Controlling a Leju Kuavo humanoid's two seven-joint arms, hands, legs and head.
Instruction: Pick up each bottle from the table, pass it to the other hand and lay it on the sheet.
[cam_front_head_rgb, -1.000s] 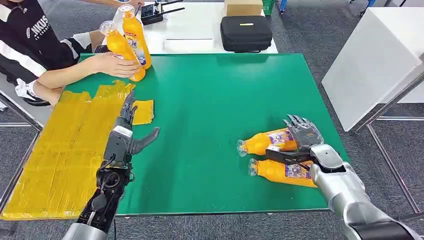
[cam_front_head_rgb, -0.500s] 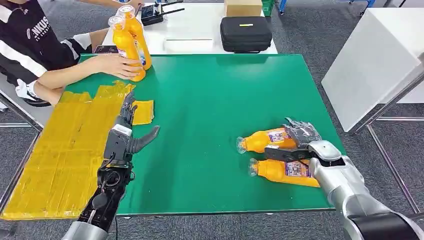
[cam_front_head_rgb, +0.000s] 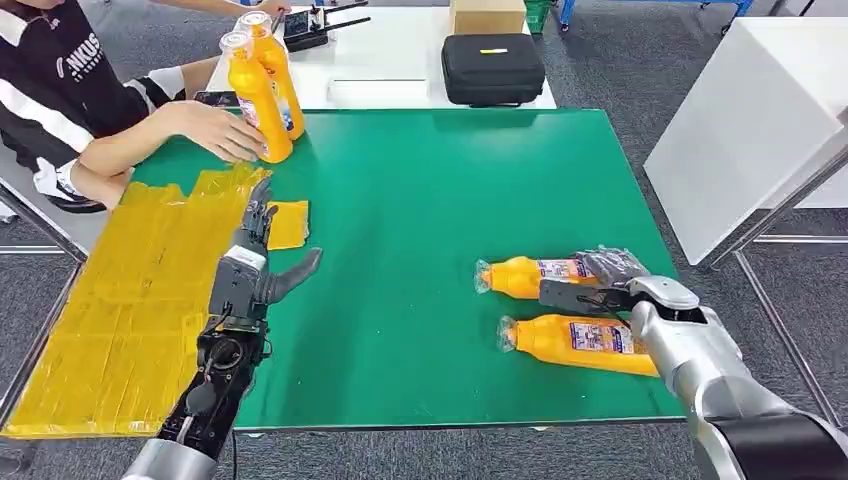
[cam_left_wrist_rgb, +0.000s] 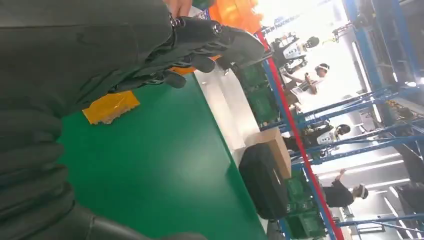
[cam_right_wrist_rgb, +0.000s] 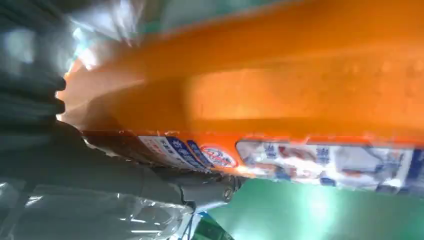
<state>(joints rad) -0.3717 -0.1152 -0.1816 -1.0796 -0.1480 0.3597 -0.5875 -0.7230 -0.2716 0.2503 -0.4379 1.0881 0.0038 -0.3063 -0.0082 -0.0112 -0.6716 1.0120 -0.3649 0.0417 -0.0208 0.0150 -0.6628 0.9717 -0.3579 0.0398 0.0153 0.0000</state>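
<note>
Far bottle (cam_front_head_rgb: 535, 274) lay on its side on green table (cam_front_head_rgb: 420, 200) near the right edge, right hand (cam_front_head_rgb: 600, 280) wrapped round its label end w/ thumb under; prob rigid, slick plastic, fairly heavy w/ juice, so grip mid-body. Left hand (cam_front_head_rgb: 255, 262) hung empty, fingers spread, beside yellow sheet (cam_front_head_rgb: 130, 290)

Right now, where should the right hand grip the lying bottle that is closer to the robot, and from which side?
Probably around the labelled middle of the nearer bottle, coming from above. It lies on its side, cap toward the left hand, and the right hand is on the farther bottle.
</note>
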